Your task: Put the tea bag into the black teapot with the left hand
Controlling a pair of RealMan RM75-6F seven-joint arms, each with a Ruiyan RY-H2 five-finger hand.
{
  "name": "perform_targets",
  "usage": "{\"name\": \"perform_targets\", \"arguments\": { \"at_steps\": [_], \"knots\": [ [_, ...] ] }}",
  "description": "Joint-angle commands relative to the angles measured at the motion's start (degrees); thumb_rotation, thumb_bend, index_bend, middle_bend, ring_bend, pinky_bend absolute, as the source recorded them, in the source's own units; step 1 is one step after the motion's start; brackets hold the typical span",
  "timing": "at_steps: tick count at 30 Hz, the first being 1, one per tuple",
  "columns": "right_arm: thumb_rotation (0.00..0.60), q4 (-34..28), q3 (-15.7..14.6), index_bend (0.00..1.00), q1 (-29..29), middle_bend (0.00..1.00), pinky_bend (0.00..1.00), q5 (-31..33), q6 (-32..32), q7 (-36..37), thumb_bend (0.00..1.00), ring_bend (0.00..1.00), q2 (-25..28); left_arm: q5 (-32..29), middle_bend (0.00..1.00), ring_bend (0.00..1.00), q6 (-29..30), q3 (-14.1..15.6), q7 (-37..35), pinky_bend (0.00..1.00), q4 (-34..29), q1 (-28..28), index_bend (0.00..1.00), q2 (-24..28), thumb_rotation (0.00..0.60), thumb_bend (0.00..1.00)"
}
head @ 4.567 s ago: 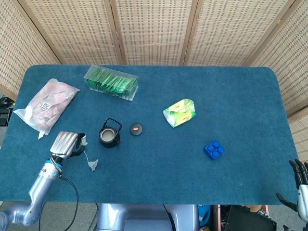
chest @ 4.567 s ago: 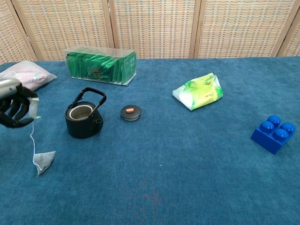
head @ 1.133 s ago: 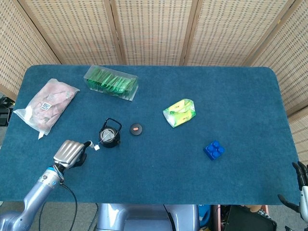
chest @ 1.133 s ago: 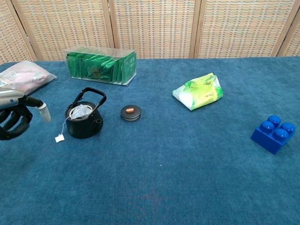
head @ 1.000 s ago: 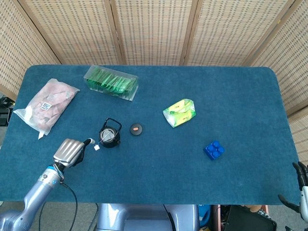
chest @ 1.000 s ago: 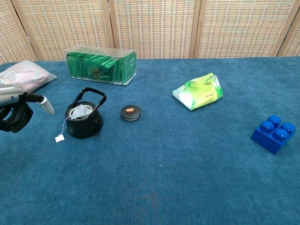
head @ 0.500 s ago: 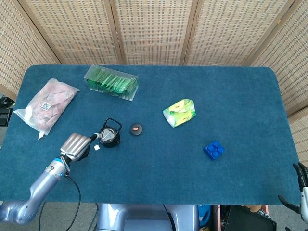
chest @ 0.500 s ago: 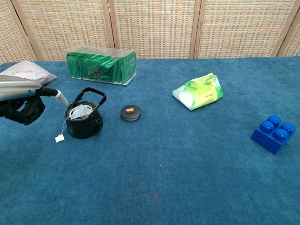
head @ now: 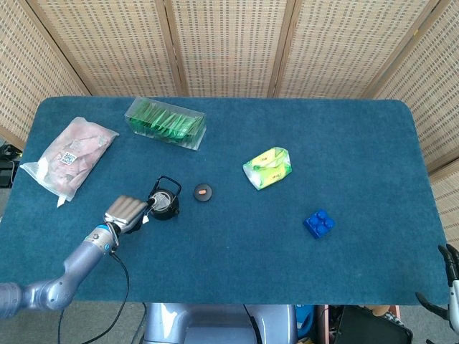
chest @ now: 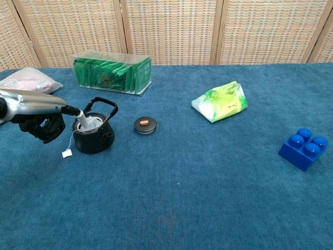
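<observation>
Tea bag (chest: pixel 90 123) inside the black teapot (chest: pixel 93 136) near the table's (head: pixel 237 258) front-left, left hand (chest: pixel 42 120) released, one finger at the rim, tag (chest: pixel 66 153) hanging outside

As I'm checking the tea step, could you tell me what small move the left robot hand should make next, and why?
Probably push the tea bag deeper into the black teapot with the left fingertip. The tea bag already lies inside the pot, its string and tag hang outside, and one fingertip reaches the rim, seemingly holding nothing.
</observation>
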Motion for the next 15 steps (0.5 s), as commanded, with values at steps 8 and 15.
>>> {"name": "perform_targets", "arguments": {
  "at_steps": [8,15],
  "knots": [
    [0.6,0.0,0.0,0.11,0.0,0.14,0.06,0.0,0.0,0.0,0.02,0.0,0.0,-4.7,0.67,0.64,-0.4,2.5,0.5,0.71,1.0,-3.5,0.18,-1.3,0.6,1.0],
    [0.6,-0.2,0.2,0.11,0.2,0.14,0.06,-0.1,-0.2,-0.1,0.02,0.0,0.1,0.6,0.67,0.64,2.9,2.4,-3.8,0.71,-1.6,-1.5,0.18,0.5,0.6,1.0]
  ]
}}
